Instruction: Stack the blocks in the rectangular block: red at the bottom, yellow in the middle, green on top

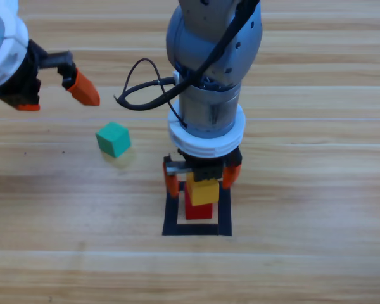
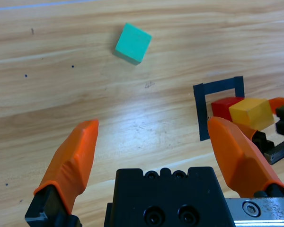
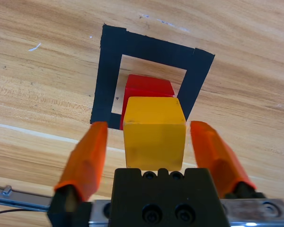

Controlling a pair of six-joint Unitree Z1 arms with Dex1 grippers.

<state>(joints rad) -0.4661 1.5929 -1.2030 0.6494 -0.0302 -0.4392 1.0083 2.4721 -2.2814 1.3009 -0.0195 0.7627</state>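
Note:
The red cube (image 1: 199, 211) stands inside the black tape rectangle (image 1: 196, 229), and the yellow cube (image 1: 203, 192) sits on top of it. My right gripper (image 1: 201, 179) hangs over this stack, open, with one jaw on either side of the yellow cube (image 3: 154, 132) and a gap at each side. The red cube (image 3: 149, 87) shows just beyond the yellow one, within the tape rectangle (image 3: 151, 47). Alone on the wood to the left lies the teal-green cube (image 1: 113, 139). My left gripper (image 1: 54, 98) is open at the upper left, short of the green cube (image 2: 133, 43).
A black cable (image 1: 142, 95) loops off the right arm's left side, above the green cube. Bare wood lies in front of the rectangle and to its right.

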